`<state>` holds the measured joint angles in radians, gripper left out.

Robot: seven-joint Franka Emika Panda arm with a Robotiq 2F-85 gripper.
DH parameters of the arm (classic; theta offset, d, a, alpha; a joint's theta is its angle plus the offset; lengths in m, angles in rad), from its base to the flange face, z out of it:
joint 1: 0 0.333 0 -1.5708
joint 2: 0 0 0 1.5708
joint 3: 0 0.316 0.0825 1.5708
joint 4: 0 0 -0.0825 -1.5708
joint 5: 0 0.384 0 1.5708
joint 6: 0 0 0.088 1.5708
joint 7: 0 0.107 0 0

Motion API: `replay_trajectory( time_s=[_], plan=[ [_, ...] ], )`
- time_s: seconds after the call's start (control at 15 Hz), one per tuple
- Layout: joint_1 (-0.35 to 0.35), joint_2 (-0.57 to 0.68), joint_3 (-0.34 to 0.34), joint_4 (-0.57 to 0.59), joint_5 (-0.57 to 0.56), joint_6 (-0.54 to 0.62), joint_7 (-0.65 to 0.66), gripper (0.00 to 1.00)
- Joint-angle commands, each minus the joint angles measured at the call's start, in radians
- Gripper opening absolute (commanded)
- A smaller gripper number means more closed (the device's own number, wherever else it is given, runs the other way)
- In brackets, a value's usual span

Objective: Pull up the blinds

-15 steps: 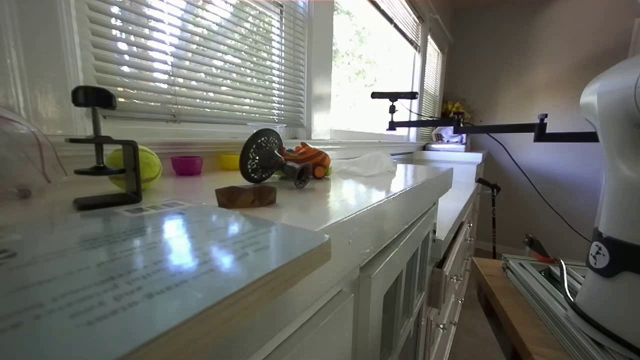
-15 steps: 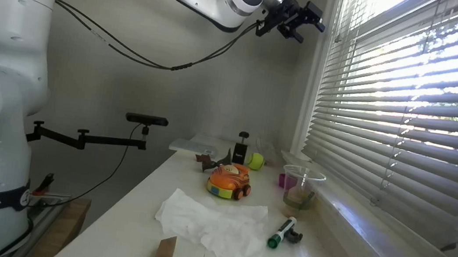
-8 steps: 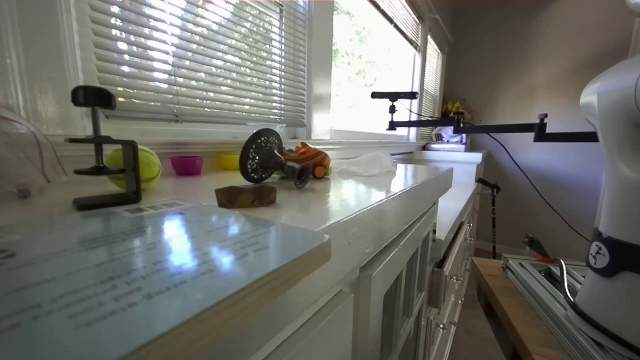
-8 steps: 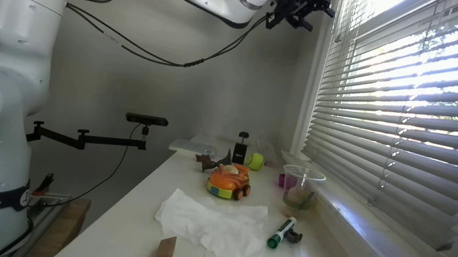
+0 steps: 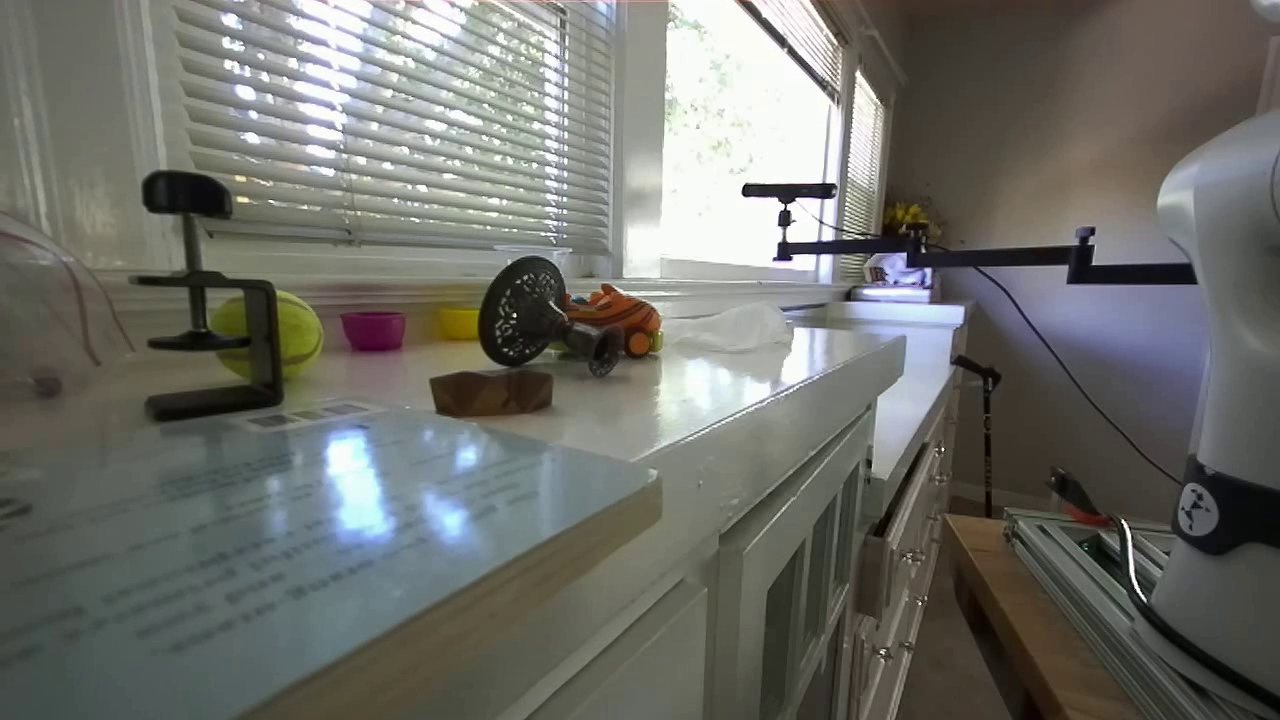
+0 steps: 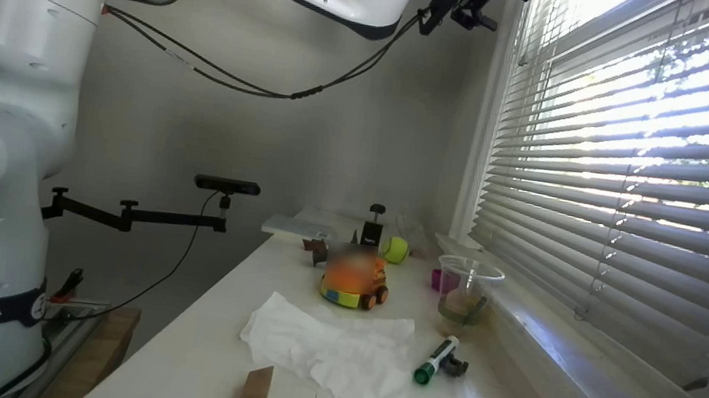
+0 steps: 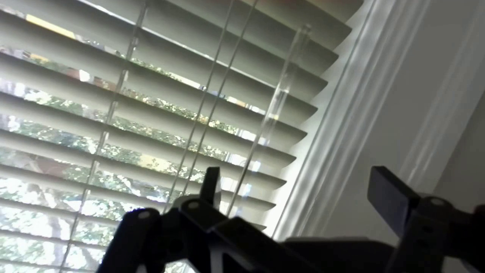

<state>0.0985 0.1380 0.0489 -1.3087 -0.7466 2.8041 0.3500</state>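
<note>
The blinds [image 6: 622, 193] are white horizontal slats hanging low over the window, with light between the slats. They also show in an exterior view [image 5: 400, 130] and fill the left of the wrist view [image 7: 159, 91]. Two thin cords [image 7: 214, 98] and a clear wand [image 7: 278, 94] hang in front of the slats near their side edge. My gripper [image 6: 506, 8] is high up, beside the far edge of the blinds. In the wrist view my gripper [image 7: 297, 185] is open, with nothing between its fingers. The cords and wand pass behind the left finger; contact cannot be told.
The window frame [image 7: 333, 125] and a grey wall [image 7: 386, 94] lie beside the blinds. On the counter below are an orange toy car [image 6: 378, 277], a clear cup [image 6: 466, 289], white paper [image 6: 335, 347], a marker [image 6: 436, 360], a clamp [image 5: 265, 340] and a tennis ball [image 6: 396, 250].
My gripper has moved up and closer to the window in an exterior view. The blinds have swayed slightly. The counter objects have not moved.
</note>
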Motion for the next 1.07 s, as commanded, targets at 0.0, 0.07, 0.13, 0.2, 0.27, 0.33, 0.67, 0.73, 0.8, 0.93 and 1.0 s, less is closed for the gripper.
replay_trajectory(
  time_s=[0.0, 0.07, 0.13, 0.2, 0.27, 0.33, 0.67, 0.73, 0.8, 0.93, 1.0],
  plan=[
    [0.032, -0.018, -0.056, 0.034, -0.150, -0.057, 0.254, 1.00],
    [0.038, -0.022, -0.066, 0.035, -0.175, -0.072, 0.324, 1.00],
    [0.040, -0.027, -0.073, 0.034, -0.198, -0.087, 0.393, 1.00],
    [0.041, -0.032, -0.076, 0.028, -0.222, -0.099, 0.462, 1.00],
    [0.045, -0.038, -0.079, 0.017, -0.253, -0.110, 0.530, 1.00],
    [0.045, -0.041, -0.077, 0.009, -0.277, -0.115, 0.597, 1.00],
    [0.049, -0.033, -0.069, -0.003, -0.317, -0.098, 0.763, 1.00],
    [0.048, -0.034, -0.068, -0.008, -0.309, -0.092, 0.773, 1.00],
    [0.047, -0.036, -0.063, -0.015, -0.290, -0.079, 0.768, 1.00],
    [0.045, -0.042, -0.054, -0.025, -0.264, -0.057, 0.733, 1.00],
    [0.044, -0.042, -0.050, -0.025, -0.250, -0.047, 0.718, 1.00]
  ],
)
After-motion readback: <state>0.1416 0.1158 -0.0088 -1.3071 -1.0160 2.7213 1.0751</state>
